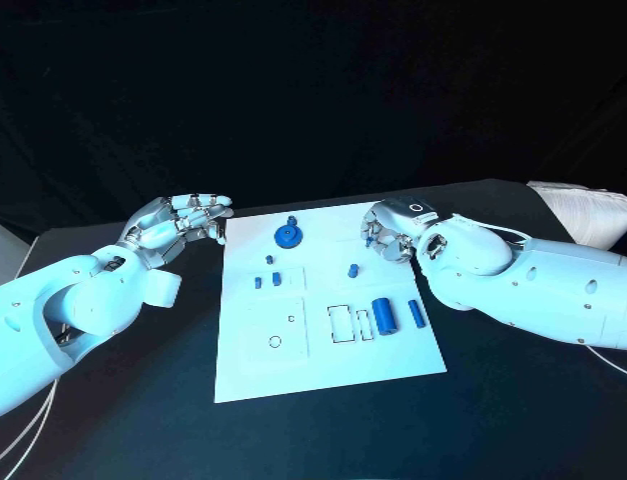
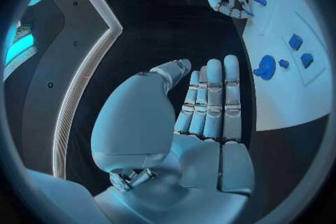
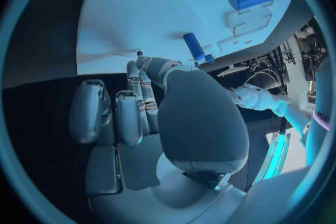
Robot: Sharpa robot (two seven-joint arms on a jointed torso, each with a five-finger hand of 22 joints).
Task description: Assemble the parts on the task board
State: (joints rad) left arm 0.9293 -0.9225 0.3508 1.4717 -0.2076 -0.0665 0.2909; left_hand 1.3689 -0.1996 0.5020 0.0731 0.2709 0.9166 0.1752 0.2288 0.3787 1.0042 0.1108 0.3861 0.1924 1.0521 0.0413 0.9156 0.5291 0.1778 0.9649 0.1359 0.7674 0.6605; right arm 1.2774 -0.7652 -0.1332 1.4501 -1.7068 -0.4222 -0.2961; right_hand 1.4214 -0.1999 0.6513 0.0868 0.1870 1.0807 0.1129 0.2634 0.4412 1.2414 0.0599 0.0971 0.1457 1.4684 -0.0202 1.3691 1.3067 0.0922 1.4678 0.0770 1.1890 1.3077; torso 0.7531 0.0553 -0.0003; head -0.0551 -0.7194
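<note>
Head view: the board [image 1: 328, 360] lies mid-table between both arms. The left hand [image 1: 181, 222] hovers off the board's far left corner, over bare table; in its wrist view the fingers [image 2: 213, 101] are straight, side by side, and hold nothing. The right hand [image 1: 394, 228] sits over the board's far right corner with fingers curled down; they pinch a small blue part.

Parts on the board: a round disc [image 1: 287, 237] near the far edge, small pegs [image 1: 276, 279] and another [image 1: 354, 270] mid-board, a thick cylinder [image 1: 384, 316] and a thin rod [image 1: 416, 313] lying side by side at the right, just beside outlined slots [image 1: 341, 324]. A ring mark [image 1: 276, 341] shows on the left panel.

Risks, as judged: the cylinder and rod can roll if brushed by the right forearm, which hangs close over that edge; the unclamped board may slide under a sideways push; small pegs may tip or slip in a loose pinch.
</note>
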